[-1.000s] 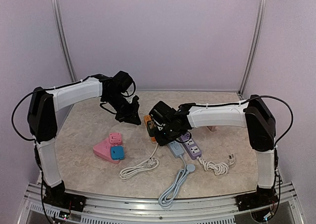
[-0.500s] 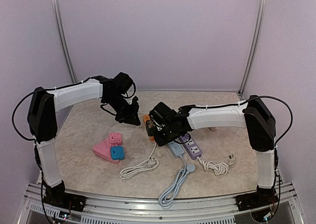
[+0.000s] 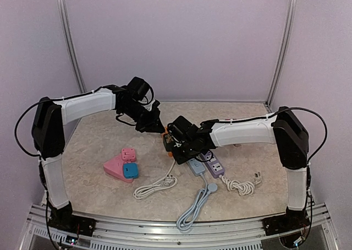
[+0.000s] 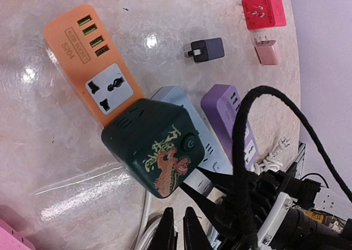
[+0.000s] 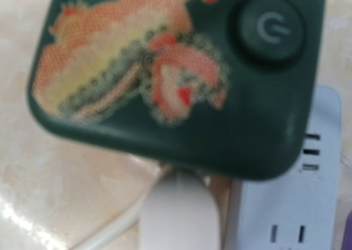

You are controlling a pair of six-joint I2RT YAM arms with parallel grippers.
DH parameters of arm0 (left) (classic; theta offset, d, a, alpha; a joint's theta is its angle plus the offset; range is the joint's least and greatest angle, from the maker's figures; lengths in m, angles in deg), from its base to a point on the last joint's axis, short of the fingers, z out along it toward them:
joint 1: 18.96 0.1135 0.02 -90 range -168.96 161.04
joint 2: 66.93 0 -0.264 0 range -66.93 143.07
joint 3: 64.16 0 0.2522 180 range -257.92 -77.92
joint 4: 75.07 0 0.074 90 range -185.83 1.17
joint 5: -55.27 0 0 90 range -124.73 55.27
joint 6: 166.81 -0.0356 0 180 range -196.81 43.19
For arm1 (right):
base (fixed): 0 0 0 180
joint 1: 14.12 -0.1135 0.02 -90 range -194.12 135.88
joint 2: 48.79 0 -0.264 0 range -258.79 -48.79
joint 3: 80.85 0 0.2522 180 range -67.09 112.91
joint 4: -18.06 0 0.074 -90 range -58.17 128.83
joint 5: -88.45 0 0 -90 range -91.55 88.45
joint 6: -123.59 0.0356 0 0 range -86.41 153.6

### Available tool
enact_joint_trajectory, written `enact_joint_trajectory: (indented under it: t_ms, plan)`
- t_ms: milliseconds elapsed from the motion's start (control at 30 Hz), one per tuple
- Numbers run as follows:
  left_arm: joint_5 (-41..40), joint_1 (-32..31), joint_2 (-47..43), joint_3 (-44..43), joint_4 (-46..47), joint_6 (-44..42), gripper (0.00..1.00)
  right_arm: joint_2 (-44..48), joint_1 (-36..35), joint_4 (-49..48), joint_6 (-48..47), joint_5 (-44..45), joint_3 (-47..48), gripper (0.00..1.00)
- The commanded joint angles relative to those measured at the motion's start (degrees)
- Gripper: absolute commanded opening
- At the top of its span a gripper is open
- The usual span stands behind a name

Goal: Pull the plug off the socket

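A marbled beige table (image 3: 93, 151) stands between lilac walls. In the top view, the left gripper (image 3: 154, 126) hovers just above centre, beside the upper end of the orange power strip (image 3: 164, 134). The right gripper (image 3: 176, 145) is at the strip's lower end. A pale blue strip (image 3: 195, 166) and a purple strip (image 3: 215, 166) lie lower right of it.

In the left wrist view, the dark green cube plug (image 4: 157, 151) sits mid-frame on the orange strip's lower end. The left fingertips (image 4: 166, 231), at the bottom edge, are nearly together and hold nothing. The right gripper's black fingers meet the cube's lower right side. They are closed, most likely on something.

In the right wrist view, the cube fills the upper frame, its power button (image 5: 270, 25) at upper right.
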Motion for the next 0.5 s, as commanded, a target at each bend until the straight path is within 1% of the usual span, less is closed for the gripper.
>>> enact_joint_trajectory:
  t_ms: [0,133,333,467]
  plan:
    - [3.1,-0.6,4.1,-5.1,1.5,-1.5,0.07,2.4,0.6,-2.8,-1.4,2.9,0.5,0.10]
    - [4.0,-1.0,7.6,-7.0,0.8,-0.7,0.06,1.4,0.6,-3.0,-1.8,3.8,1.1,0.10]
    - [3.0,-1.7,9.5,-6.1,2.2,2.4,0.05,2.0,0.8,-5.0,-1.4,4.0,-0.6,0.10]
    - [2.3,-1.7,10.6,-7.1,0.9,2.5,0.06,1.7,1.2,-5.5,-3.7,3.9,-0.7,0.10]
